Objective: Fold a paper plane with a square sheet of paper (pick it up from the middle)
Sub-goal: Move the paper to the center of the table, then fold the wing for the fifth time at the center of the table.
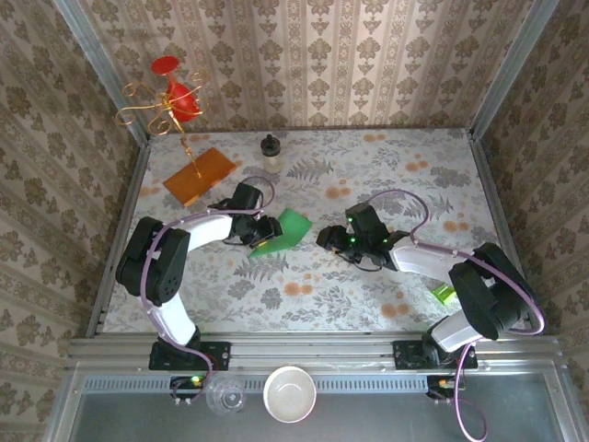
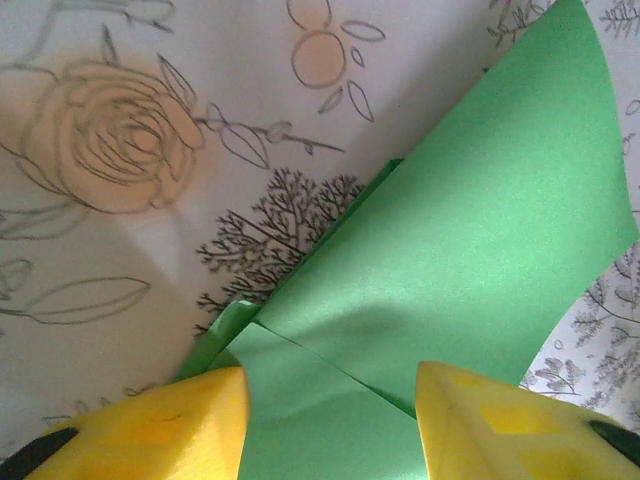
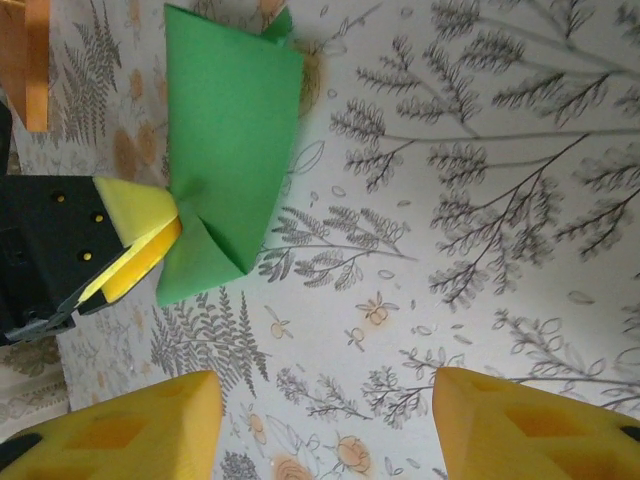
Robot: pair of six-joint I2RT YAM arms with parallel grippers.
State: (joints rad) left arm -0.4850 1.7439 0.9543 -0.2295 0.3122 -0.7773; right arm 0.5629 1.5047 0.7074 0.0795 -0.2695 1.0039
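Near rail: white bowl (image 1: pixel 290 393) and a clear glass (image 1: pixel 225 396) side by side, between the two arm bases.

Right side, just beside the right arm's elbow: small glossy lime-green object (image 1: pixel 444 293) on the surface (image 1: pixel 368 295).

Right tool (image 1: pixel 329 239) (image 3: pixel 325 385): fingers spread wide, nothing between them, only bare floral surface under them. It points at the sheet and stands near it but apart.

Left tool (image 1: pixel 269 230) (image 2: pixel 330 385) (image 3: pixel 140 235): yellow fingers apart, one on each side of the near edge of the square sheet of paper (image 1: pixel 287 230) (image 2: pixel 470 230) (image 3: pixel 235 130). The green paper runs through the gap. Cannot tell whether either pad touches it.

Sheet: mid-surface, between the two tools and closer to the left one. Already folded to a smaller shape, with overlapping layers and a crease line visible from the left wrist. One corner reaches the left tool's fingertips.

Far left: orange-brown board (image 1: pixel 200 175) (image 3: pixel 25 60) lying flat, well apart from the sheet. Small dark-capped bottle (image 1: pixel 270 147) upright near the back wall. Red and gold ornament (image 1: pixel 170 97) in the far left corner.
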